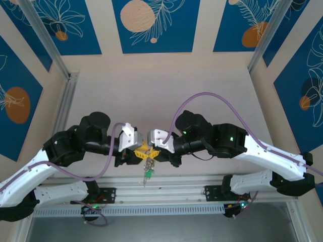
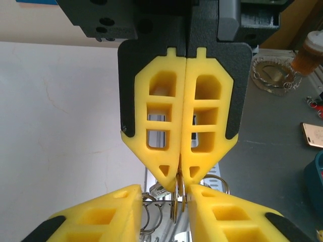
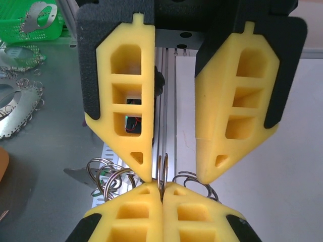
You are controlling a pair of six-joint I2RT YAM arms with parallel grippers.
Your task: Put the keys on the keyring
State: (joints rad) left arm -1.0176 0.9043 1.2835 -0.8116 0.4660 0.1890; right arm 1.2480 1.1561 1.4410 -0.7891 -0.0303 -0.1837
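Observation:
My two grippers meet tip to tip above the table's near edge. The right gripper (image 1: 154, 149) (image 3: 162, 187) is shut on the thin metal keyring (image 3: 162, 169) (image 2: 177, 204), which I see edge-on as two close wire turns. Facing it, the left gripper (image 1: 139, 150) (image 2: 164, 197) stands open, its yellow fingers (image 2: 108, 212) either side of the ring and close to it. In the left wrist view the right gripper (image 2: 180, 177) pinches the ring from above. Smaller split rings (image 3: 103, 176) hang beside it. A bunch of keys (image 1: 148, 169) with a green tag dangles below both grippers.
An aluminium rail (image 1: 166, 194) runs along the near edge under the grippers. On the grey bench beyond the table stand a glass of drink (image 2: 313, 50), a phone (image 2: 313, 135), a green basket (image 3: 30, 25) and silver metal pieces (image 3: 17, 108).

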